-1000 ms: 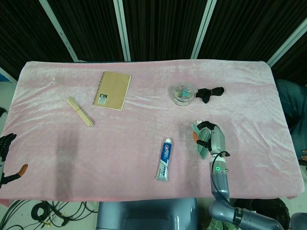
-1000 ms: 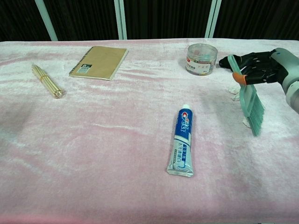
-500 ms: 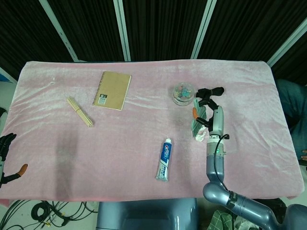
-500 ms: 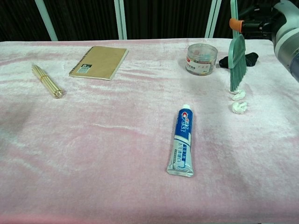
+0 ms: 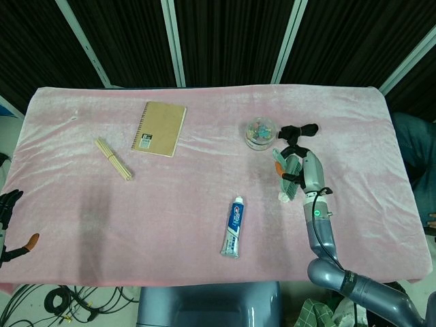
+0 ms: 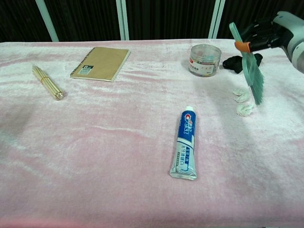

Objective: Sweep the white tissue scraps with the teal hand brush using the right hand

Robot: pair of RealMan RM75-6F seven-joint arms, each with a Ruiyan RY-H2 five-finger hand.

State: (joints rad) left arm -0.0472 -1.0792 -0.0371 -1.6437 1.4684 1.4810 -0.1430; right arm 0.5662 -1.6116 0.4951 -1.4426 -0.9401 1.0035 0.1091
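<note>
The right hand [image 6: 266,33] gripped the teal hand brush [image 6: 251,71] by its handle, bristles angled down just above and right of the white tissue scraps [image 6: 242,103] on the pink cloth [image 6: 118,142]. The scraps lay right of the toothpaste tube [image 6: 185,144], near the clear tub [image 6: 205,60]. The left hand [image 5: 8,225] sat at the table's left edge; it was open.

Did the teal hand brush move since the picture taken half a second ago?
Yes. In the chest view the teal hand brush now hangs further right of the clear tub, bristles above and right of the tissue scraps; the right robot hand holds it.
</note>
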